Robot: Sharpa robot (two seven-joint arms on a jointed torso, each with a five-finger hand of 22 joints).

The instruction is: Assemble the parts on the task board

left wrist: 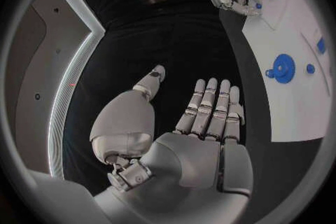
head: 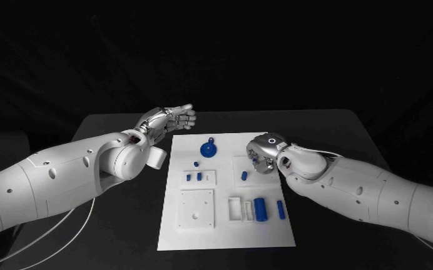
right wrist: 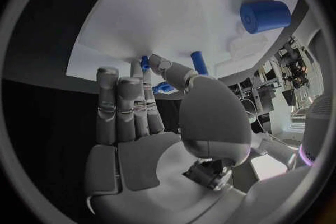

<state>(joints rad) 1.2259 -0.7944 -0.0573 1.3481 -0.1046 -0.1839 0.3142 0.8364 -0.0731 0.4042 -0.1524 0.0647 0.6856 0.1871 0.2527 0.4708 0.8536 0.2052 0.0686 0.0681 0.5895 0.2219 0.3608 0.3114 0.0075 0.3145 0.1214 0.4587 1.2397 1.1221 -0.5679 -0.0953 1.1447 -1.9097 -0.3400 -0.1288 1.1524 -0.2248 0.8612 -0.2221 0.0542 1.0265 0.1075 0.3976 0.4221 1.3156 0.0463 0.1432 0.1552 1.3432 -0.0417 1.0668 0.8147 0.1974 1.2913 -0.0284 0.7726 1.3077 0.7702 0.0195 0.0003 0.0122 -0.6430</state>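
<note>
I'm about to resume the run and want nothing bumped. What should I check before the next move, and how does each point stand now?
1. Left hand holds nothing: ok, fingers extended and apart over the bare table beside the task board.
2. Right hand holds nothing: ok, palm bare in the right wrist view, fingers apart.
3. Right hand clear of the small blue peg: cannot tell, its fingers reach close to the pegs.
4. Blue gear unobstructed: ok, it lies on the board between the two hands.
5. Large blue cylinder free to pick: ok, nothing over it.
6. Board square on the table: ok, it lies flat.
</note>
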